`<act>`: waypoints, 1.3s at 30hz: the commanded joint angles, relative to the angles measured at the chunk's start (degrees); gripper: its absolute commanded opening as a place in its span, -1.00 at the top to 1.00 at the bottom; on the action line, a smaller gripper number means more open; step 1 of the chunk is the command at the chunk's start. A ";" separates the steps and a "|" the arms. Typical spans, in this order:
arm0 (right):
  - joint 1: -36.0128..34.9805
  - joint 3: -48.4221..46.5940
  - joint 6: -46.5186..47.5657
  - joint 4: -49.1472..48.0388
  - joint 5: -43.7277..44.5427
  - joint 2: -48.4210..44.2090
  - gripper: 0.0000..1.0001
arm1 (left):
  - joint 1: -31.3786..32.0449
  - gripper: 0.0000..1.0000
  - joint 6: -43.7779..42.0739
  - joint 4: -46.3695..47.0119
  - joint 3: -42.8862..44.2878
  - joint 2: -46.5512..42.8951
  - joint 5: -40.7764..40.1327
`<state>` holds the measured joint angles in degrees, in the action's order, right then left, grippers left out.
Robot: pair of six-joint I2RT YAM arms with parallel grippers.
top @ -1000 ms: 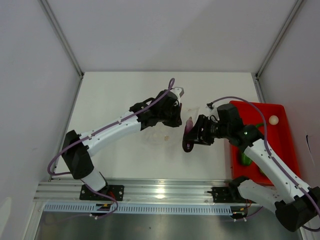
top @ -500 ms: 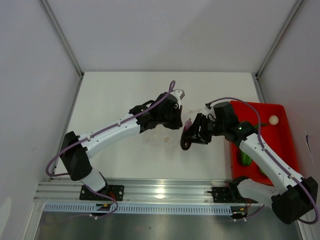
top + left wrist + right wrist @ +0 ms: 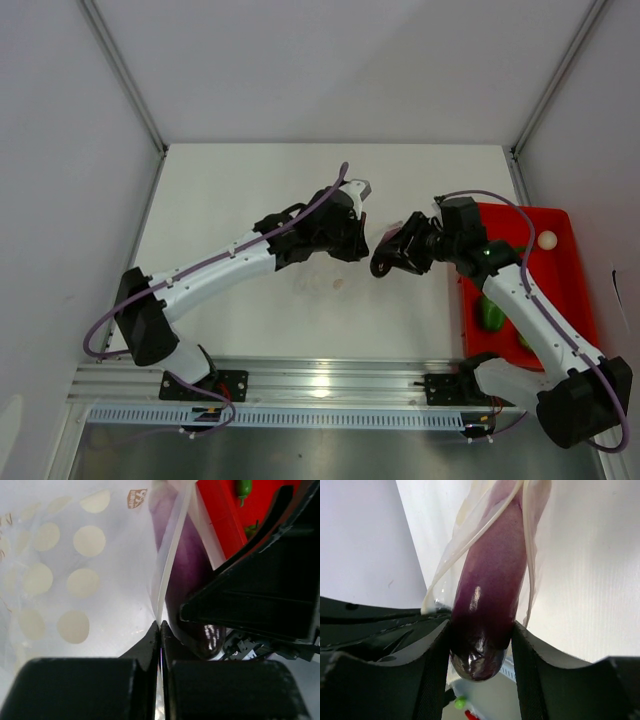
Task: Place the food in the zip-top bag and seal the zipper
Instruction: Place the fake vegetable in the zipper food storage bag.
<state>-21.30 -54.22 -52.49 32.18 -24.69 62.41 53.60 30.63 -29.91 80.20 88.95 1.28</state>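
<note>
Grip status first: the zip-top bag [image 3: 90,575] is pinched at its mouth edge by the left gripper [image 3: 160,630], jaws pressed flat together on the thin plastic. The purple long piece [image 3: 492,575] is clamped by its dark, rounded end in the right gripper [image 3: 481,645], and its other end is already poked past the bag's mouth, so clear film is seen draped down both sides of it. The zipper [image 3: 172,555] can just be made out as a pale strip running alongside the purple piece. Over on the right, the red tray [image 3: 572,300] is sat on the table [image 3: 230,200], with the whitish ball [image 3: 547,239] parked in its far corner and a bright green piece [image 3: 492,316] nearer the arm bases. How deep the purple piece is in can't really be told.
</note>
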 commanded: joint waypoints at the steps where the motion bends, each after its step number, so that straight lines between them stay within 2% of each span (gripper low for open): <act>1: -0.23 0.86 0.02 -2.21 3.85 0.60 0.46 | 0.36 0.99 2.50 1.87 -0.14 -2.90 1.53; 4: -1.11 1.22 0.46 -2.92 5.00 1.39 0.38 | 0.36 0.99 3.82 2.40 -0.14 -2.55 3.55; 6: -1.81 0.52 0.90 -3.00 6.05 1.83 0.21 | 0.36 0.99 4.26 2.58 0.04 -2.11 4.52; 7: -2.86 0.08 1.16 -2.83 6.40 2.10 0.06 | 0.36 0.99 4.35 2.49 0.30 -2.02 4.70; 12: -4.89 -2.73 2.74 0.94 9.83 1.75 -0.29 | 0.36 0.99 4.35 1.35 1.45 -1.23 3.56; 17: -4.89 -3.09 3.09 3.06 10.01 -1.67 -0.41 | 0.36 0.99 4.52 1.26 1.71 -0.62 3.56; 22: -4.63 -5.46 4.58 8.85 12.81 -4.84 -0.42 | 0.27 0.99 4.35 1.08 1.97 -0.09 3.03; 25: -2.35 -9.93 7.30 14.47 15.36 -6.60 -0.40 | 0.01 0.99 4.17 0.56 1.89 -0.09 2.85; 28: 4.49 -16.08 11.95 24.03 18.87 -8.18 -0.38 | -0.60 0.99 4.08 -0.23 1.62 -0.35 2.85; 29: 9.47 -19.23 13.54 25.54 19.58 -8.53 -0.38 | -0.95 0.99 4.08 -0.41 1.54 -0.53 2.94; 31: 14.51 -21.36 16.96 28.10 20.99 -8.36 -0.38 | -1.13 0.99 4.00 -0.59 1.18 -0.79 3.46; 32: 19.75 -22.76 20.29 30.63 22.30 -7.40 -0.38 | -1.13 0.99 3.91 -0.59 0.92 -1.14 3.64; 36: 31.37 -20.86 26.03 34.08 23.72 -5.64 -0.37 | -1.13 0.99 3.82 -1.64 -0.04 -2.20 4.96; 39: 36.14 -17.51 27.79 34.96 24.16 -6.07 -0.38 | -1.13 0.99 3.38 -1.99 -1.10 -3.86 4.88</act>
<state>10.98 -74.39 -30.37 61.52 -2.90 55.35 52.73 34.46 -31.20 79.92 88.55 4.93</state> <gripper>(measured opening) 0.689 0.005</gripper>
